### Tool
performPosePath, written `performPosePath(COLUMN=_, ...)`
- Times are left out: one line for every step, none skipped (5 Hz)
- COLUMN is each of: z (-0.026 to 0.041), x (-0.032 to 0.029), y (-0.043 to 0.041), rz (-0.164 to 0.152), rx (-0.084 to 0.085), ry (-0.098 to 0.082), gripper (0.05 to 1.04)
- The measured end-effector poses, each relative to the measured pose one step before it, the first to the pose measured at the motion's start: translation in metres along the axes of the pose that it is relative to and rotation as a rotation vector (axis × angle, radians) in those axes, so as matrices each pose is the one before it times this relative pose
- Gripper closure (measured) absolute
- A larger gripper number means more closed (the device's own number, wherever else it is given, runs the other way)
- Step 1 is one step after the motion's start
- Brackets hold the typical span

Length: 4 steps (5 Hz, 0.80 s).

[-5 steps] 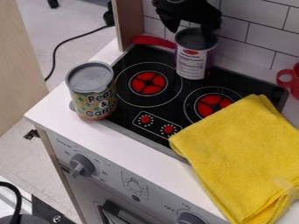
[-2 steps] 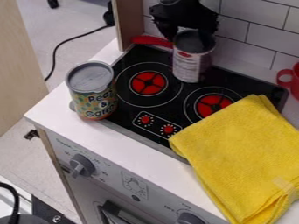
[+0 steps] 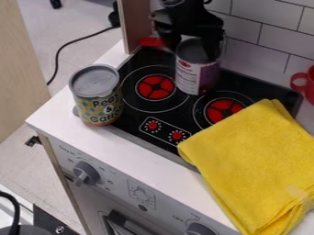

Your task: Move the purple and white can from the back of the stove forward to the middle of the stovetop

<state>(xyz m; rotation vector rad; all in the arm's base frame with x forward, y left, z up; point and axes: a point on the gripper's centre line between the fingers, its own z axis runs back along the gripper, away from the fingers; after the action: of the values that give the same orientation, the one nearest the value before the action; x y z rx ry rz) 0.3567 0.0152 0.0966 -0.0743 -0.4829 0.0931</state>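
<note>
The black gripper (image 3: 193,49) hangs at the top of the camera view, shut on a can with a grey lid and a white and purple label (image 3: 189,75). One finger is at each side of the can's upper part. The can stands nearly upright over the back of the black stovetop (image 3: 131,117), between the two red burners; whether its base touches the surface I cannot tell. A peas and carrots can (image 3: 98,98) with a grey lid stands at the stove's left edge, apart from the gripper.
A yellow cloth (image 3: 251,160) lies over the right front of the stove and counter (image 3: 73,124). Behind the left burner is a red handle (image 3: 152,41); a red mug (image 3: 300,82) stands at the right edge. A wooden panel (image 3: 131,20) and tiled wall bound the back.
The gripper and the purple-labelled can have moved together toward the front and slightly left. The peas and carrots can and the cloth have stayed put.
</note>
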Motion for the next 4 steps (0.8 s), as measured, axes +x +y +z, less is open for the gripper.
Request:
performPosePath(z=0.00346, x=-0.00751, y=0.00086, rz=-0.0150, rx=0.0010, ry=0.0275, gripper=0.076)
performPosePath(z=0.00857, x=-0.01979, y=-0.00014, rz=-0.0291, rx=-0.0109, ry=0.0469, gripper=0.076)
performPosePath(z=0.00859, x=-0.01649, y=0.00104, rz=-0.0301, rx=-0.0087, ry=0.0338, gripper=0.076)
performPosePath(z=0.01069, x=-0.01249, y=0.00230, rz=-0.0301, rx=-0.0112, ry=0.0204, gripper=0.076)
